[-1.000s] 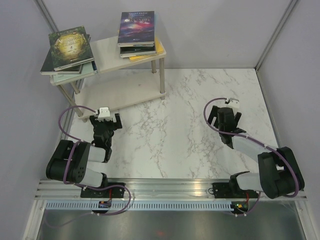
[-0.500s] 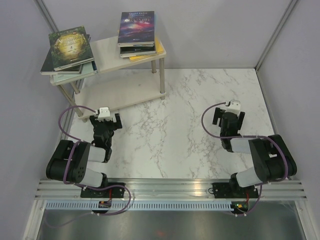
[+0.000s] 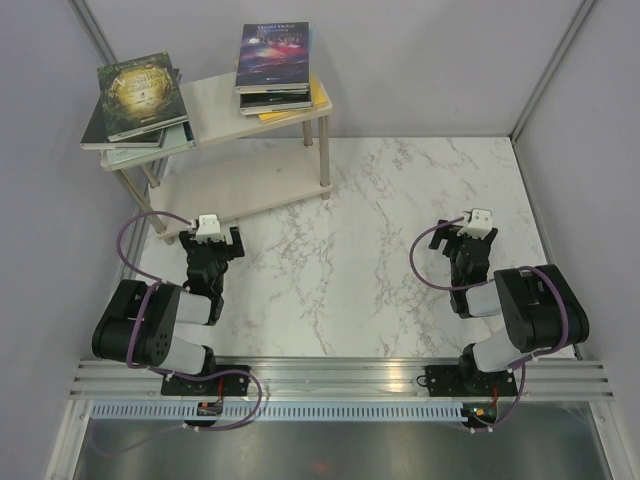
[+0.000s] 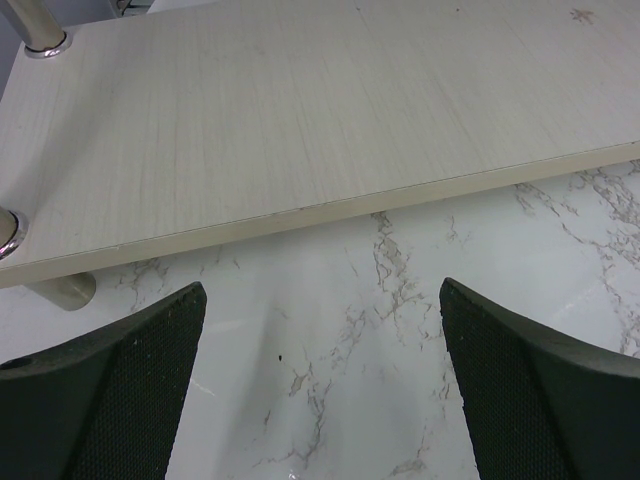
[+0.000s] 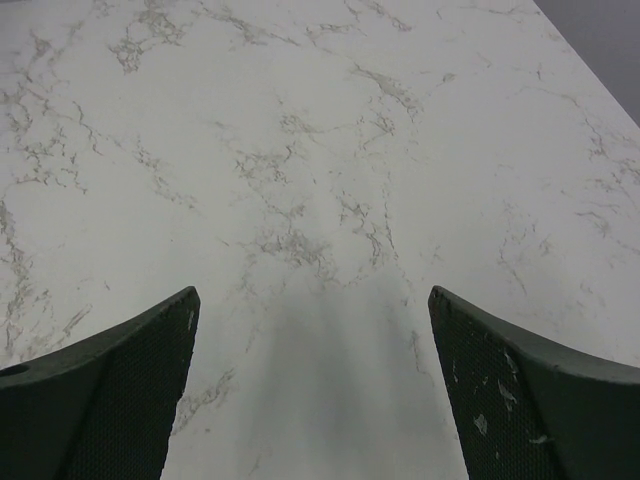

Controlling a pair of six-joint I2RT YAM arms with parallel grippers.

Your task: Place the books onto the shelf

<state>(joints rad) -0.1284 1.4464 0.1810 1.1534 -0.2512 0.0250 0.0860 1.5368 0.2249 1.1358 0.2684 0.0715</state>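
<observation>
The books [image 3: 272, 50] lay in two piles on top of the shelf [image 3: 215, 108], in the upper left, so the job looked done. The left gripper [image 3: 213, 245], near the bottom board, and the right gripper [image 3: 468, 245], at the lower right over the table [image 3: 370, 230], were both wide open and empty, likely because nothing was left to carry.

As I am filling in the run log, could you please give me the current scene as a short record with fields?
left stack: books, green-gold cover on top, at the left end of the top board
right stack: books, purple galaxy cover on top, at the right end of the top board
shelf: two tiers; lower board bare where visible
table: marble; no books visible on it
left gripper: open, empty, facing the lower board's near edge
right gripper: open, empty, above the table
</observation>
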